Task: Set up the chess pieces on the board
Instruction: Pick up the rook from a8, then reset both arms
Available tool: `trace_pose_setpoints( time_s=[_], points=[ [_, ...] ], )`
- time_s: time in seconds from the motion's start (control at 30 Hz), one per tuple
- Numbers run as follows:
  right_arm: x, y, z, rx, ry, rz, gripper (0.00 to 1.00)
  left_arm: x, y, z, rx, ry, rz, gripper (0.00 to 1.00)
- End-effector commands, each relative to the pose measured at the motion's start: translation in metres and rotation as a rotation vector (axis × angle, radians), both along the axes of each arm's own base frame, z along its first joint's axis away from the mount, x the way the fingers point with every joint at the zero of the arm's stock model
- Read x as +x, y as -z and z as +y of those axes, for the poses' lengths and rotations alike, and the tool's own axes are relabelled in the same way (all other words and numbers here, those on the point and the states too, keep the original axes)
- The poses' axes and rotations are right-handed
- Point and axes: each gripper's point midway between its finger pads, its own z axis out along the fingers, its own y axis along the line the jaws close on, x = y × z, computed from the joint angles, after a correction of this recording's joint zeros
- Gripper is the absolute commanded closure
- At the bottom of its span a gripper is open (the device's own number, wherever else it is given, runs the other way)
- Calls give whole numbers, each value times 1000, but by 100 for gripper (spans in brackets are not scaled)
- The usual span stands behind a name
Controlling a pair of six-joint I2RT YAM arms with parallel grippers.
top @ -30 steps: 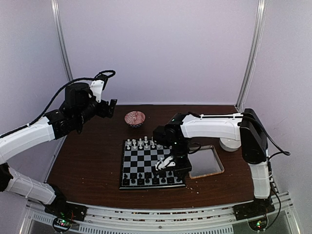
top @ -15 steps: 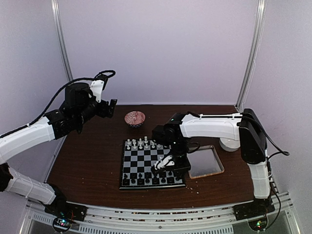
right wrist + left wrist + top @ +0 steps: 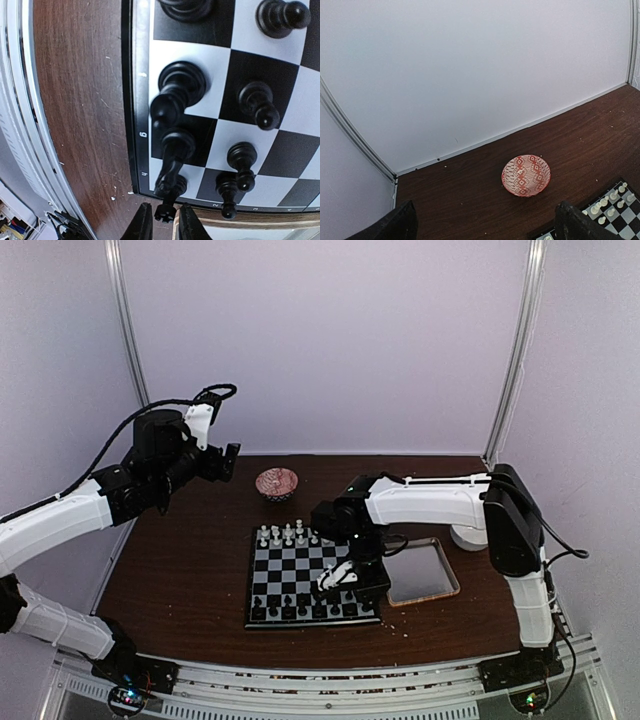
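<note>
On your left, the left arm (image 3: 60, 515) hangs high above the worktop (image 3: 180, 580), and the left fingers (image 3: 400, 225) stand wide apart (one dark tip in each lower corner of the wrist view), well away from the board. Just past them a red-patterned bowl (image 3: 277, 482) sits near the back wall, apart from everything else. Move your eye to the middle and you find the chessboard (image 3: 300, 570) lying flat toward the near edge of the worktop. The white pieces (image 3: 288, 535) are gathered along its far side and the black pieces (image 3: 300, 606) stand along its near side. The right arm (image 3: 430, 502) reaches in from the right and bends down over the board's near right part. There the right fingers (image 3: 142, 225) sit a narrow gap apart, one on either side of the head of a tall black piece (image 3: 172, 165). That piece stands on the light corner square next to the board's rim (its neighbours are upright on the squares around it). You cannot tell from these views whether the fingers press on that head or merely flank it. Right of the board, just beside it, lies a wooden-rimmed tray (image 3: 425, 597), with pale crumbs (image 3: 400, 625) scattered near its front. Behind the tray a round white object (image 3: 470, 536) is partly hidden by the arm.
</note>
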Motion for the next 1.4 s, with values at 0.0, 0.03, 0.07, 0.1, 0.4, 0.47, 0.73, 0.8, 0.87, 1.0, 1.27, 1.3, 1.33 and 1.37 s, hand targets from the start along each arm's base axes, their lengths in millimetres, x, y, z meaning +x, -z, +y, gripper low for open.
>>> trace_pose_setpoints(
  time_s=[0.0,0.03,0.07,0.1,0.4,0.47,0.73,0.8,0.87,1.0,1.27,1.3,1.33,1.37],
  points=[
    [1,0,3,0,1,-17,76,0,-7,1,-21,1,-14,2],
    [1,-1,3,1,1,-15,76,0,-8,1,-21,1,-15,2],
    [1,-1,3,3,1,-15,75,0,-8,1,-21,1,-15,2],
    [1,-3,3,6,2,-15,75,0,-7,1,-21,2,-14,2],
    [-1,-12,4,28,12,-16,74,0,-7,0,-16,5,-13,2],
    [3,-22,4,50,19,-36,73,1,-7,2,-8,-3,-14,2],
    [25,-118,-13,273,107,-128,66,7,0,12,39,-61,-18,2],
    [35,-139,-23,338,153,-167,66,6,-1,13,44,-64,-11,2],
    [54,-160,-35,421,232,-242,62,5,-5,16,38,-77,-4,2],
    [119,-202,-71,634,532,-476,38,1,-22,41,-12,-208,-12,2],
    [203,-290,-219,928,1149,-999,1,-4,-15,104,-74,-432,28,2],
    [203,-294,-231,951,1206,-1054,1,-6,-15,110,-87,-452,19,2],
    [205,-298,-242,980,1259,-1125,0,-9,-14,114,-99,-467,11,2],
    [202,-288,-250,977,1296,-1157,1,-11,-14,118,-106,-477,2,2]
  ],
)
